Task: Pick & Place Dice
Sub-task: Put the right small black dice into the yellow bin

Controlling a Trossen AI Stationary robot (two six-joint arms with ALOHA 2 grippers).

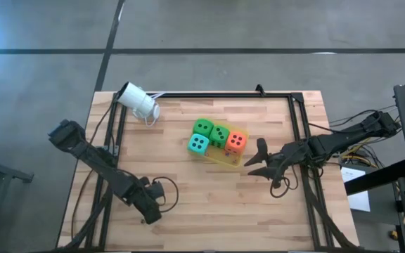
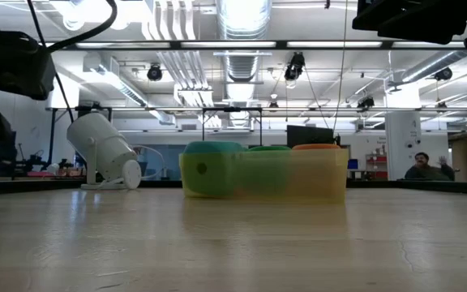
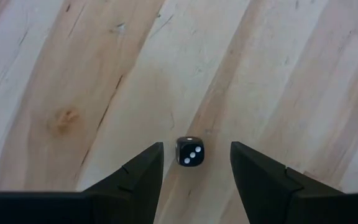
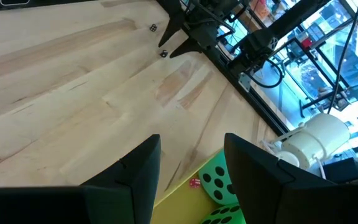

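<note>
Showing only pips, dice [image 1: 217, 138].

The pale, grain-streaked wooden bench [image 1: 209, 197] is showing a smooth, faintly glossy sheen. On it, a translucent yellow plastic tray [image 2: 314, 178] is holding matt, soft-looking green, teal and orange-red dice [image 1: 219, 137]. Beside the tray, a glossy white plastic cylinder camera [image 1: 138, 102] is lying.

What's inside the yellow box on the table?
The yellow box holds four big dice: two green ones, a teal one and an orange one, and also a few tiny dice. The big ones don't fill it, so the tiny ones show on its bare floor.
</note>
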